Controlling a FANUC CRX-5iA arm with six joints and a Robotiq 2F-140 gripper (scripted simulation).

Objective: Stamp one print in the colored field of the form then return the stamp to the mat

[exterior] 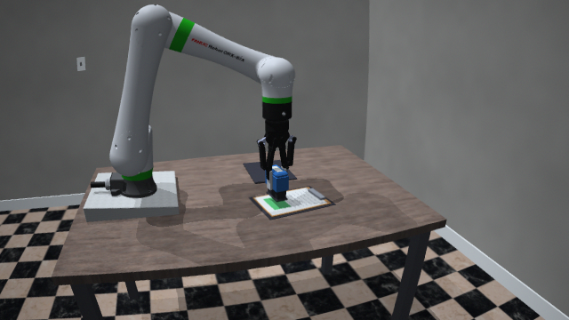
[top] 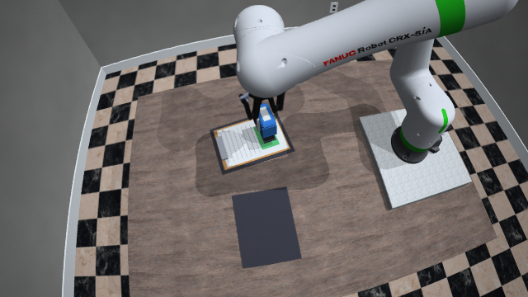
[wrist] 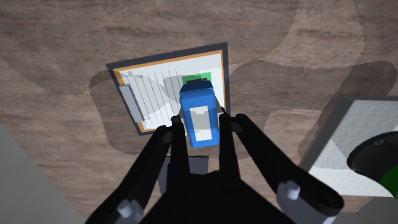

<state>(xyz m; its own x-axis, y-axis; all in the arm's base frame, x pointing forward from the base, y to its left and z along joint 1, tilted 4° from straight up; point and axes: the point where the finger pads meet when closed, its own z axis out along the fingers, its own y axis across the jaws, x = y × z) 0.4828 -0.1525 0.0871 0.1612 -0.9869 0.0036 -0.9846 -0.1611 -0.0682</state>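
Stamp upright on green field, fingers clamped on it, long axis w/ field's.

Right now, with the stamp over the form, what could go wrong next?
1. The stamp covers most of the green field, near the sheet's edge; a small offset could push the print outside it.
2. The gripper grips the stamp high up, so pressing might tip it.
3. The mat lies well away; the carry back could end off center.
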